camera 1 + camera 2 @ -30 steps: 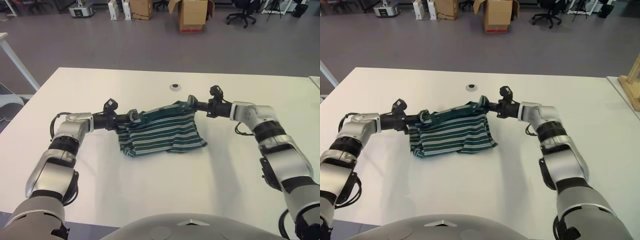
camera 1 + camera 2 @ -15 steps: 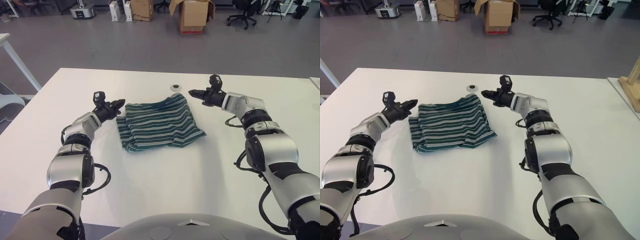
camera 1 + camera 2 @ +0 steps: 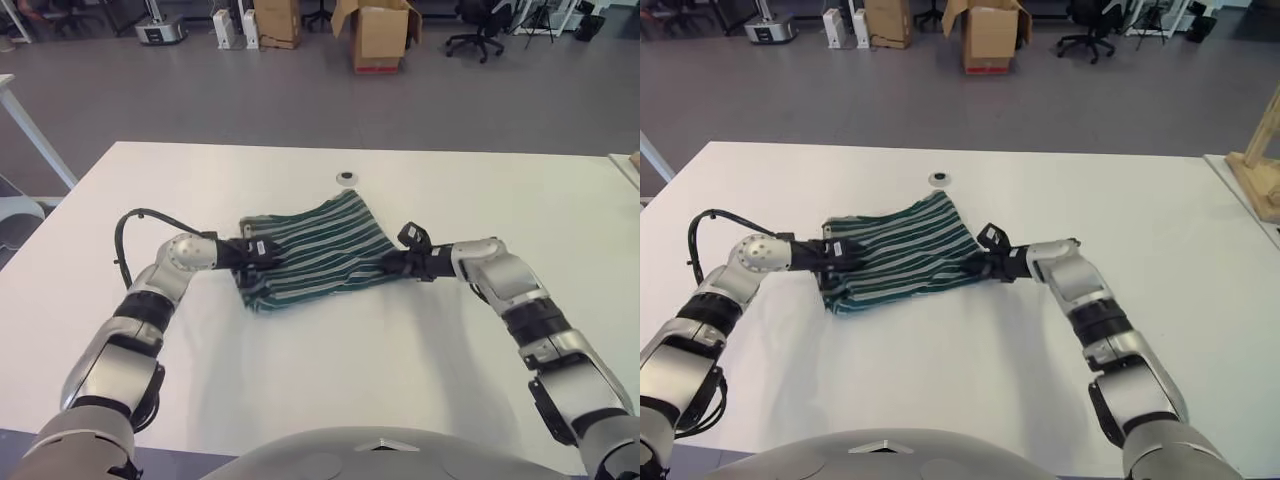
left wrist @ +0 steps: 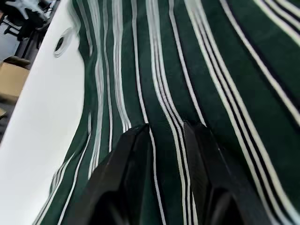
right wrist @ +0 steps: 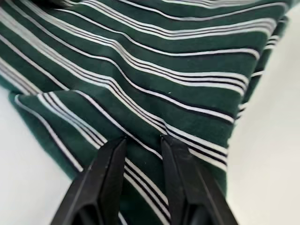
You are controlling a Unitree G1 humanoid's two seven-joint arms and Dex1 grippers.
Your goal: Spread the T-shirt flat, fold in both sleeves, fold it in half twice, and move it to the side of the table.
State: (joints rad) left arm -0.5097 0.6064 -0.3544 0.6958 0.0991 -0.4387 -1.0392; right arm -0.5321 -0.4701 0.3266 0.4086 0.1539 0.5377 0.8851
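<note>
the t-shirt (image 3: 315,255) lies as a small striped green packet on the white table (image 3: 330,390), just on the robot's side of the round plug (image 3: 346,178) set in the tabletop. it looks already folded down, so the job left is probably carrying or sliding it off to the table's side.

that would explain the two-sided hold. the left gripper (image 3: 262,250) sits low at the packet's edge, nearer the robot than the plug and to its left. the right gripper (image 3: 388,266) meets the packet's near corner, nearer than the plug and a little to its right. with one on each flank, the layers should stay stacked when moved.

in the left wrist view the fingers (image 4: 129,178) lie on the cloth a little apart, stripes showing between them. the right gripper's fingers (image 5: 110,178) sit the same way. whether either has a fold nipped underneath i can't make out.

nothing but the plug sits close by on the table. beyond the plug, across the floor, stand a cardboard box (image 3: 378,35) and an office chair (image 3: 482,20).
</note>
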